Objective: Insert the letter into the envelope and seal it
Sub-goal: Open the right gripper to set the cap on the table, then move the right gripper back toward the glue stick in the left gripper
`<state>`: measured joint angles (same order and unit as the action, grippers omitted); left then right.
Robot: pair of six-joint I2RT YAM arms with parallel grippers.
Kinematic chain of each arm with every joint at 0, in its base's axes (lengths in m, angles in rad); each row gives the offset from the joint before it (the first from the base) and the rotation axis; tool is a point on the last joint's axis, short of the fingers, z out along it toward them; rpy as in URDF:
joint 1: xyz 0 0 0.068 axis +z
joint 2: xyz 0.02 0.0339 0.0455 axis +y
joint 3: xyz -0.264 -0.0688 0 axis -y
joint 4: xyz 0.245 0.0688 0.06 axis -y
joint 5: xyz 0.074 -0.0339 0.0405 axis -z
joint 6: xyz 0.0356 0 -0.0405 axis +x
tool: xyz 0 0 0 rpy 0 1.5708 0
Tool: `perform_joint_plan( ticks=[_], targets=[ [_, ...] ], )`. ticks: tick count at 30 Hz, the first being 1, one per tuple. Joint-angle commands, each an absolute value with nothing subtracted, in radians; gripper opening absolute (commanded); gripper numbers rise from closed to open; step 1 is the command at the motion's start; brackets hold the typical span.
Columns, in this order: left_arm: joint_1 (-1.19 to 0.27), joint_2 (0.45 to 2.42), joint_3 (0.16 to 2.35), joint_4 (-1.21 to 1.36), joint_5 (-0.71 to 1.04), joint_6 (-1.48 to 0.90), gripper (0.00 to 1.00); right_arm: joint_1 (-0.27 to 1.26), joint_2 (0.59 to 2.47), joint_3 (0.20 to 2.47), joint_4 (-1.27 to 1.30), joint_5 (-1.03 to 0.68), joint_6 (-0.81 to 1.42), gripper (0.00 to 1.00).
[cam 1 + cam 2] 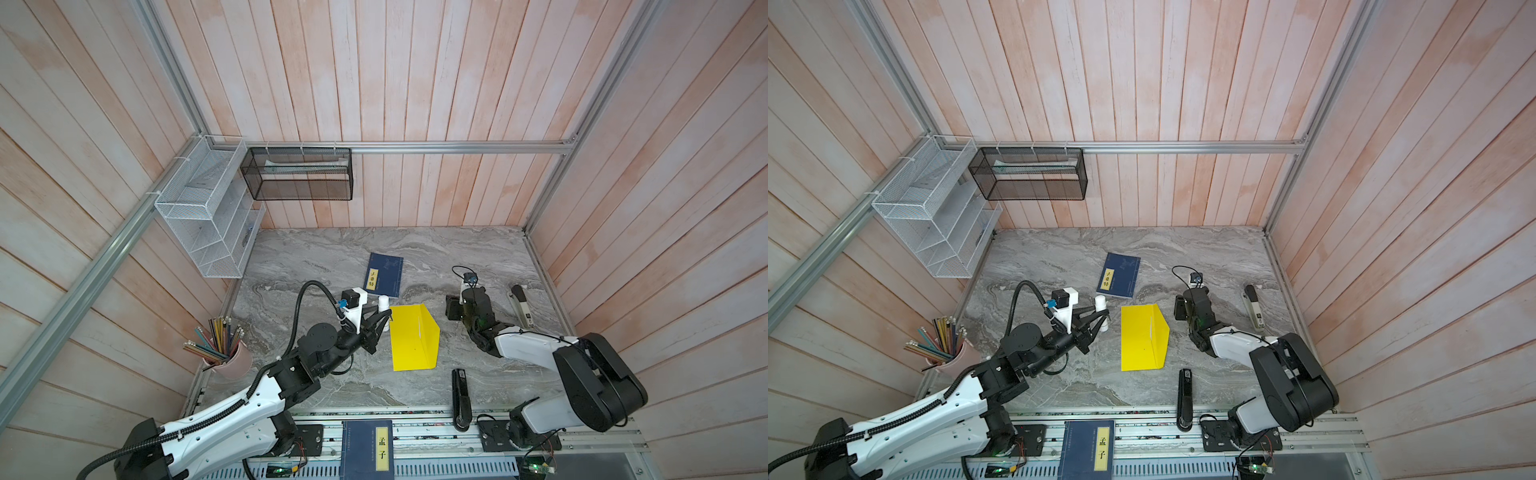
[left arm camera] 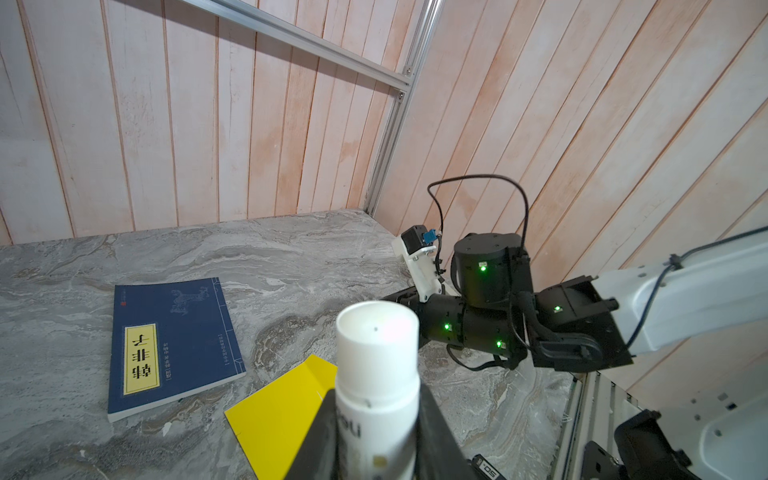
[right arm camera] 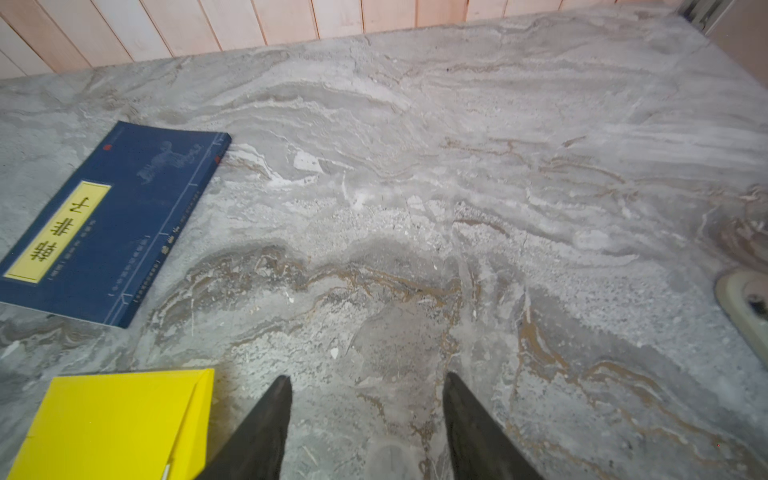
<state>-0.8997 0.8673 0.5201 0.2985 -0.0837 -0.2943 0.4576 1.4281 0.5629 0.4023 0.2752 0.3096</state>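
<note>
On the grey marbled tabletop (image 1: pixel 457 257) we see the flat bright yellow paper envelope (image 1: pixel 413 338), its flap partly raised and unsealed, no letter visible, our left gripper (image 1: pixel 380 318) clamped on a white glue stick (image 2: pixel 376 374), our right gripper (image 3: pixel 368 415) spread apart and empty.

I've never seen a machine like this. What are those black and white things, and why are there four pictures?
They are two robot arms working at a marble table. Two pictures look down from above; two come from little cameras on the arms' wrists. The left hand is shut on a white glue stick. The right hand is open and holds nothing. On the table lie a yellow envelope with its flap open, a blue book, a black stapler, another stapler and a cup of pencils. The letter isn't visible.
</note>
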Motion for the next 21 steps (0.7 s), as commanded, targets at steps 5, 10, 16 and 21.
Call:
perform_joint_plan(
  ticks=[5,10,16,21],
  targets=[
    [-0.904,0.850,0.534,0.294,-0.097,-0.290,0.00,0.477,1.228,0.643,0.268,0.199,0.224,0.56],
    [-0.904,0.840,0.531,0.293,-0.115,-0.297,0.00,0.498,1.106,0.626,0.241,0.068,0.216,0.53],
    [-0.904,0.841,0.538,0.301,-0.158,-0.307,0.00,0.576,0.997,0.571,0.287,-0.052,0.261,0.51],
    [-0.904,0.858,0.555,0.311,-0.221,-0.311,0.00,0.689,0.955,0.533,0.354,-0.087,0.281,0.50]
  ],
)
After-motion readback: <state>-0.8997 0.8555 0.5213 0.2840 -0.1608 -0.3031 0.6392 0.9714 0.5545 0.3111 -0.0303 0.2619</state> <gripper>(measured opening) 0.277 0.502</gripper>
